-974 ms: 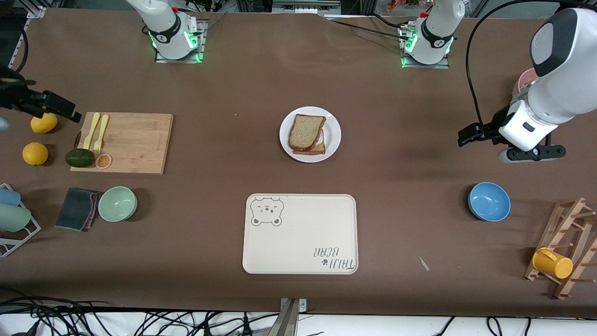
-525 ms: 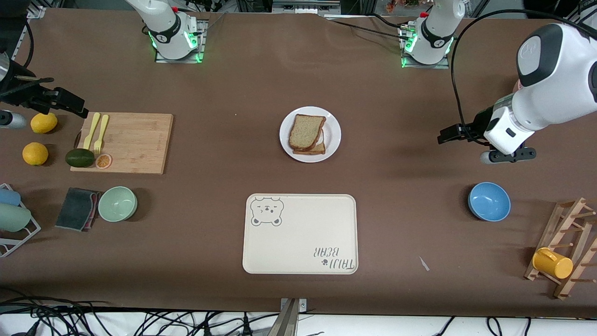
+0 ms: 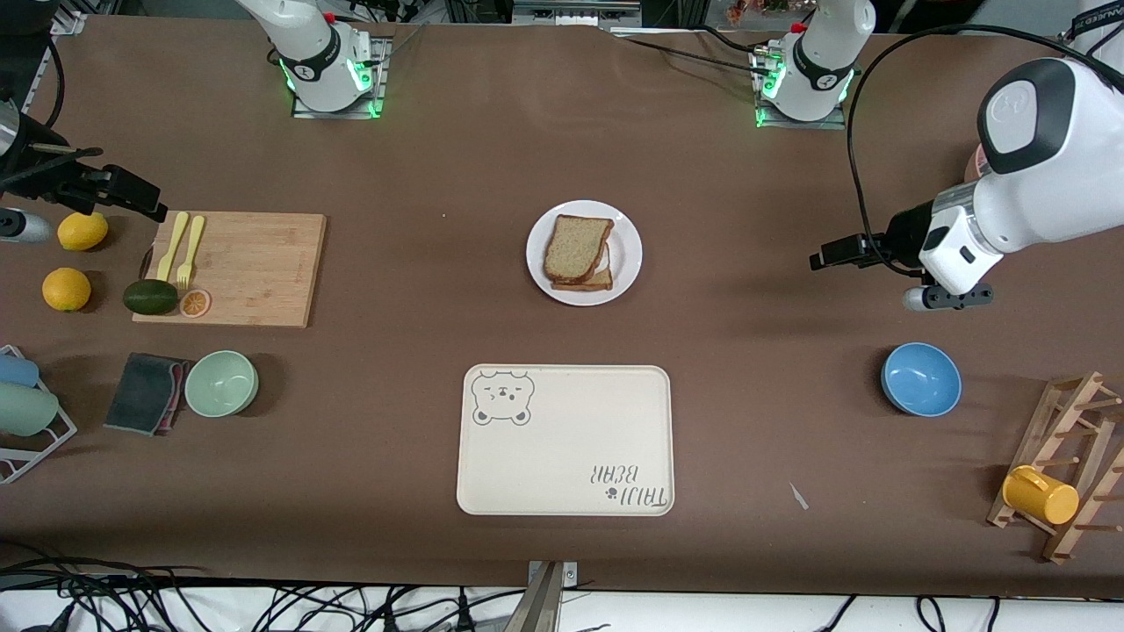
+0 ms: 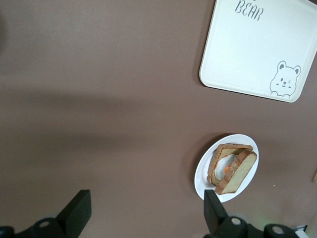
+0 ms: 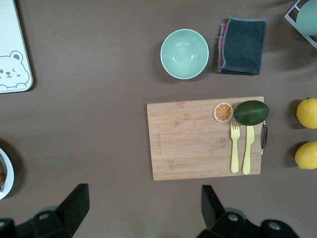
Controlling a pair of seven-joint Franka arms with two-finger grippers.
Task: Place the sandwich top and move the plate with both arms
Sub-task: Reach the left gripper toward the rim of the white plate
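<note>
You can read words on the tray (image 3: 562,456). In the front view they stand upside down near one corner and seem to say "TAIJI BEAR", with a little paw mark beside them. In the left wrist view you can read only "BEAR" (image 4: 249,8) on it.

Left arm: raised above its end of the desk, forearm angled toward the middle. Left tool (image 3: 821,258): held in the air, fingers (image 4: 74,214) spread wide, nothing gripped. Right arm: raised at its end of the desk. Right tool (image 3: 149,207): fingers (image 5: 74,204) spread wide, nothing gripped.
</note>
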